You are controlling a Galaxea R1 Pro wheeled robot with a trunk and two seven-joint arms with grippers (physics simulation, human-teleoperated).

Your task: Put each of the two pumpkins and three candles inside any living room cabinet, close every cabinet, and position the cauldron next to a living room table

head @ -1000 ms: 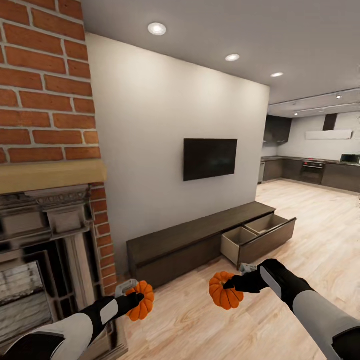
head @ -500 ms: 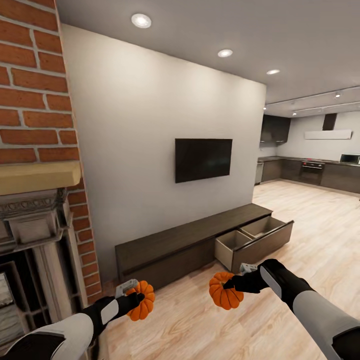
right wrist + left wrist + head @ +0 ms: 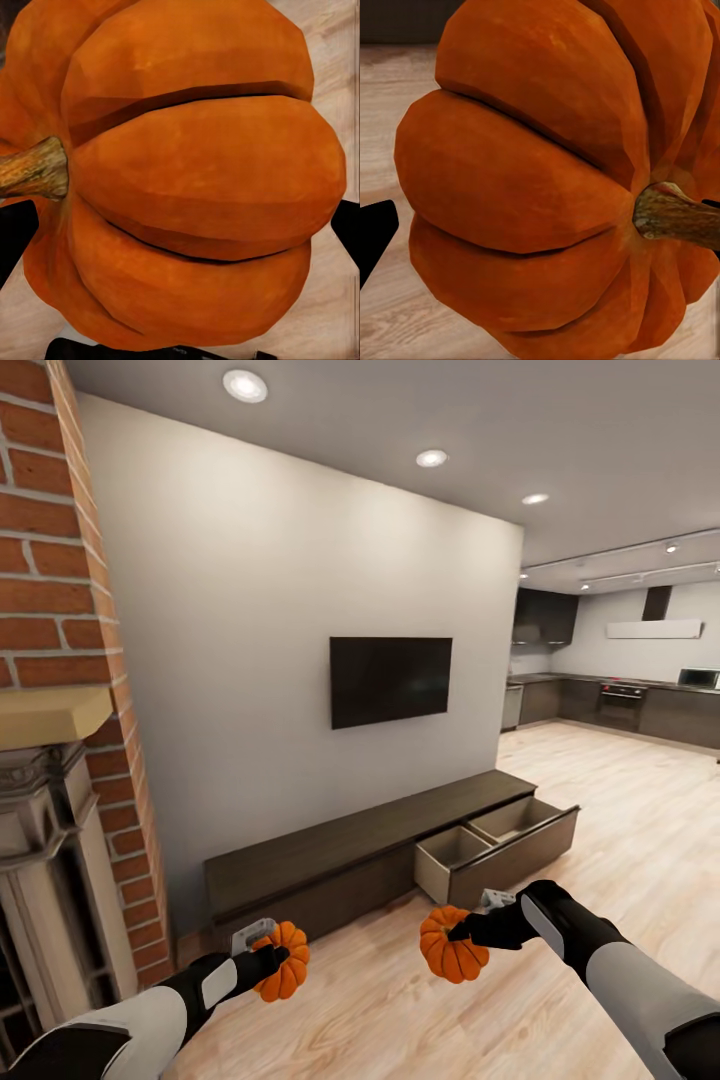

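The view has swung right; two hands [image 3: 272, 958] [image 3: 458, 932] grip two pumpkins [image 3: 284, 972] [image 3: 452, 946].

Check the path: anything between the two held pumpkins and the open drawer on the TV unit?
Nothing visible. The left pumpkin and right pumpkin are each held over bare wood floor. The open drawer lies ahead toward the right, its compartments looking empty, with only floor between.

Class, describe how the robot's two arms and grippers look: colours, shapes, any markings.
Both arms have pale grey forearm shells and glossy black wrist sections. The left gripper and right gripper are black, each with a small light grey block on top. No cables or markings show.
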